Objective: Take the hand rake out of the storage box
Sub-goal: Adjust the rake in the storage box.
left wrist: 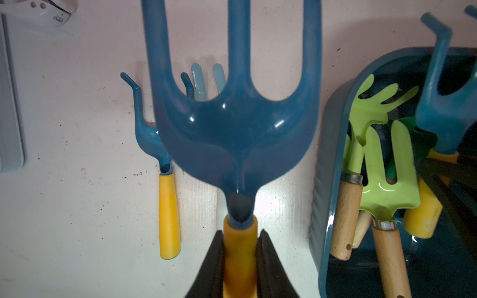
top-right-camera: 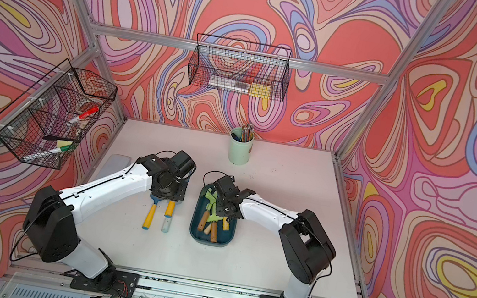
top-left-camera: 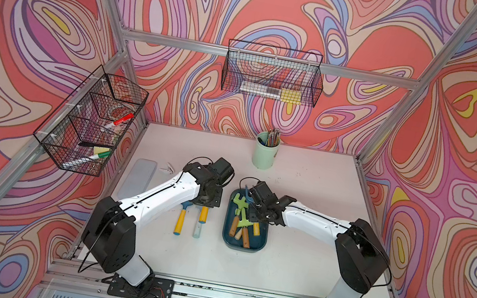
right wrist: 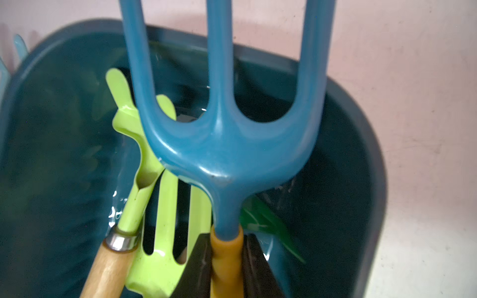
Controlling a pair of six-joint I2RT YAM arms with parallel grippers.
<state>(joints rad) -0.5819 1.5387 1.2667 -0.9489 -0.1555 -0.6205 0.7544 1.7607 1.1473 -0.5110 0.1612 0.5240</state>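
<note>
- I am seeing the right gripper [right wrist: 226, 241] clenched on the yellow handle of the hand rake [right wrist: 227, 154], just below its blue head, with both black pads pressing the handle.
- The hand rake is sitting over the storage box [top-left-camera: 260, 243], which is lying around the middle of the table [top-left-camera: 293, 265]. Its tines are reaching toward the box's far rim.
- The left gripper [left wrist: 240, 238] is clenched on the yellow handle of a blue forked tool [left wrist: 235, 134], off to the left of the box.
- I am planning a straight upward lift. The lime-green fork [right wrist: 167, 206] and a second lime-green tool [right wrist: 139, 144] are lying crossed right under the rake's neck, so I judge a sideways drag could hook them.
- I am also aiming to raise the bent tines well above the rim before carrying the rake away, and to keep the left arm parked clear of that path.
- The right wrist view is cutting off the tine tips. In both top views the gripper is covering the grip point.
- I cannot tell whether the handle's end is resting on the box floor or on the other tools.
- Something dark green is showing beneath the rake, and I cannot make out what it is.
</note>
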